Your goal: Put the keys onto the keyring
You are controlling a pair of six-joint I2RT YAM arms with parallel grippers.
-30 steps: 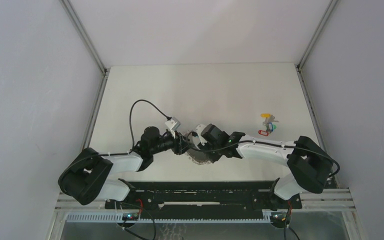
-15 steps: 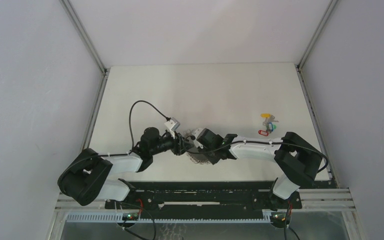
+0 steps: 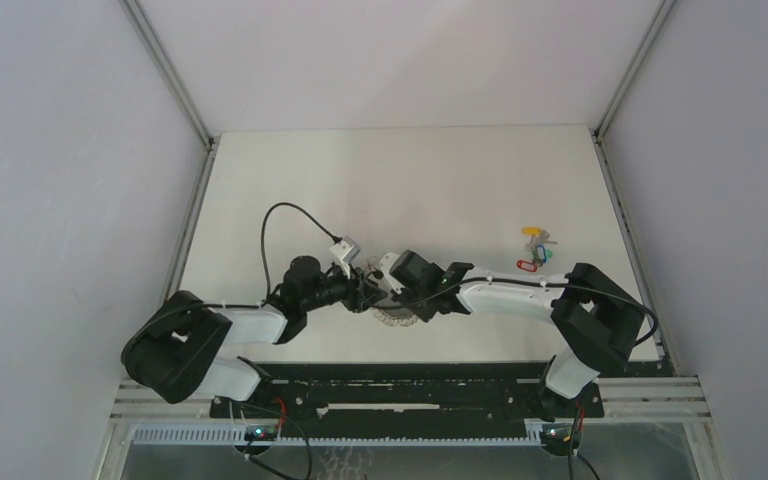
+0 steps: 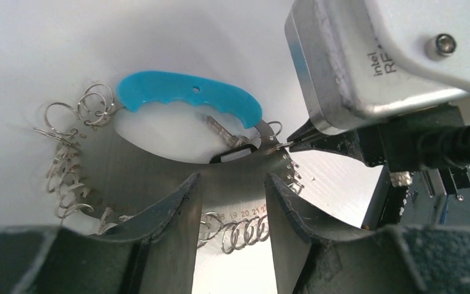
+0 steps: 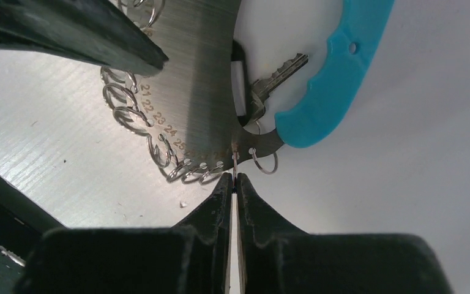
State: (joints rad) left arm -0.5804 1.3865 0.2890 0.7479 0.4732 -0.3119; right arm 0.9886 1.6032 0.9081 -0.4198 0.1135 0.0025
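Note:
The keyring [image 3: 392, 316] is an oval metal band [image 4: 159, 165] with a blue plastic segment [image 4: 190, 98], and its edge is hung with several small wire rings. In the left wrist view my left gripper [image 4: 232, 177] stands open, and its fingertips [image 4: 186, 190] straddle the stretch of band numbered around 20. My right gripper [image 5: 235, 174] is shut on one small wire ring at the band's edge beside the blue segment [image 5: 330, 86]. A plain metal key [image 5: 275, 73] lies inside the loop. The yellow, red and teal keys [image 3: 535, 250] lie apart on the table to the right.
The white table [image 3: 410, 180] is walled on three sides. The two wrists meet nose to nose over the keyring near the table's front [image 3: 380, 285]. The right wrist's camera housing [image 4: 373, 55] hangs close over the left gripper. A black rail [image 3: 400, 385] runs along the near edge.
My right gripper has closed onto the small wire ring and the right arm has shifted slightly left. The keyring has slid a little left. The left gripper holds its place.

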